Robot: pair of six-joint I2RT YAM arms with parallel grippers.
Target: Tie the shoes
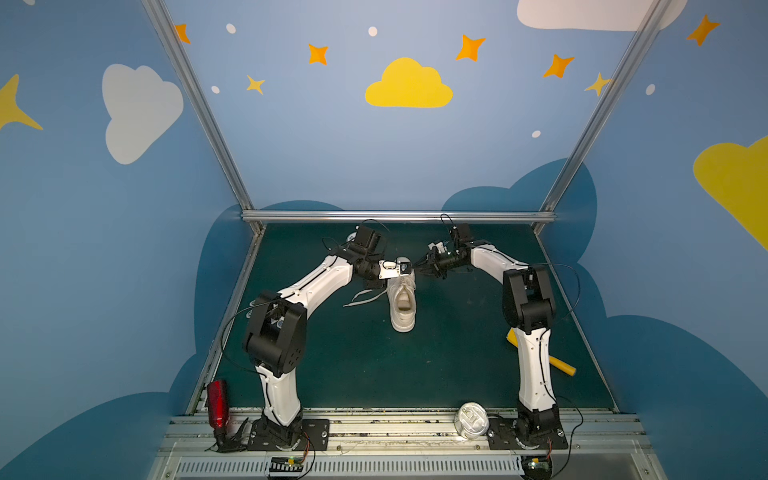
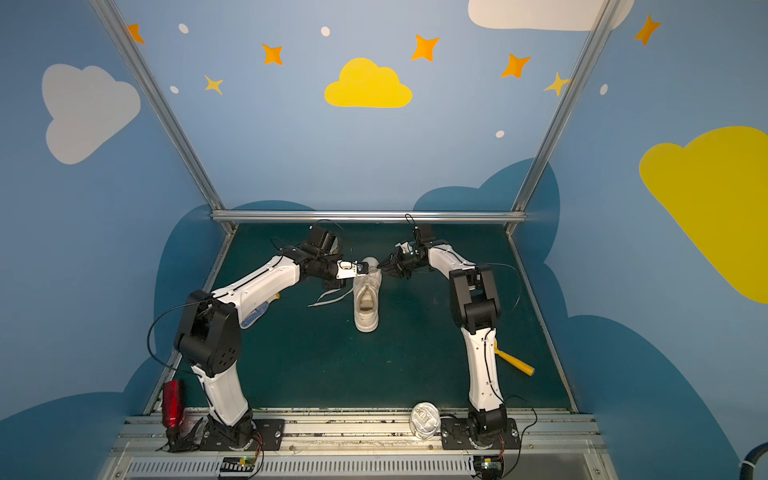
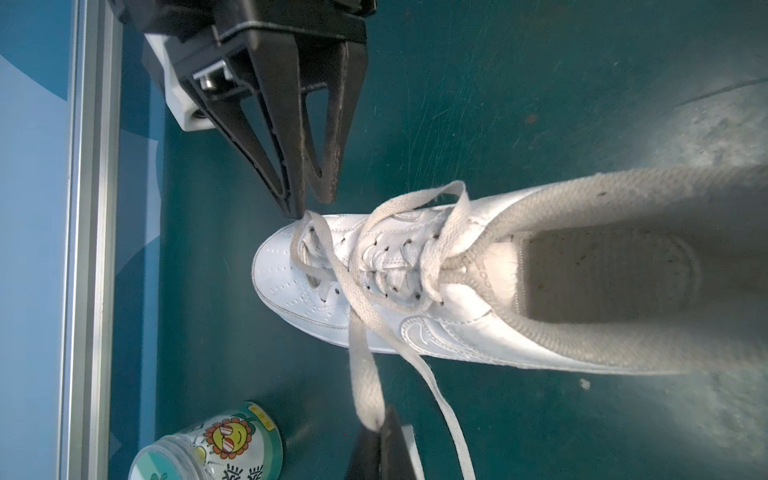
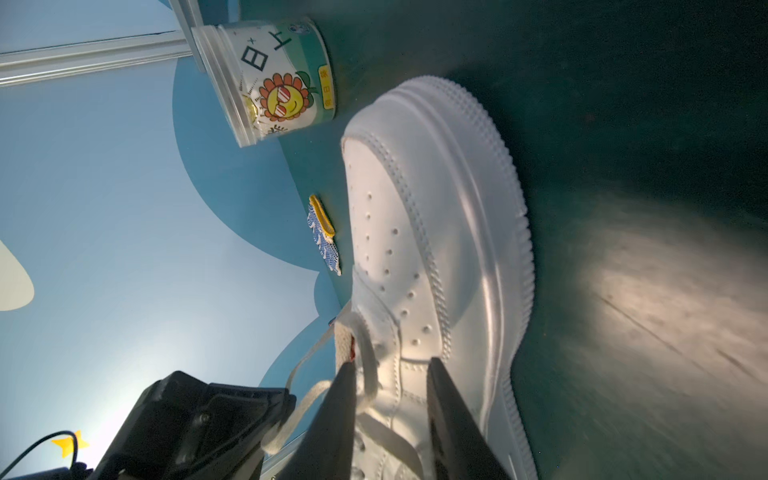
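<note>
The white shoe [image 1: 402, 305] lies on the green mat in both top views, toe toward the back wall, laces crossed over the tongue [image 3: 386, 257]. My left gripper [image 3: 380, 432] is shut on a flat lace [image 3: 365, 374] pulled out to the shoe's left side. In a top view it shows as the black body [image 1: 376, 286] beside the shoe. A second lace [image 3: 449, 419] trails past it. My right gripper [image 4: 390, 368] is at the toe end with its jaws apart. One fingertip [image 3: 296, 212] touches a small lace loop [image 3: 307, 241], and nothing is clamped.
A sunflower-printed jar [image 3: 208, 449] stands near the back rail, left of the toe. A blue-dotted glove [image 2: 255, 313] lies under the left arm. A yellow-handled tool [image 1: 561, 365] lies behind the right arm. A red bottle [image 1: 217, 403] and a silver can [image 1: 471, 419] sit at the front rail.
</note>
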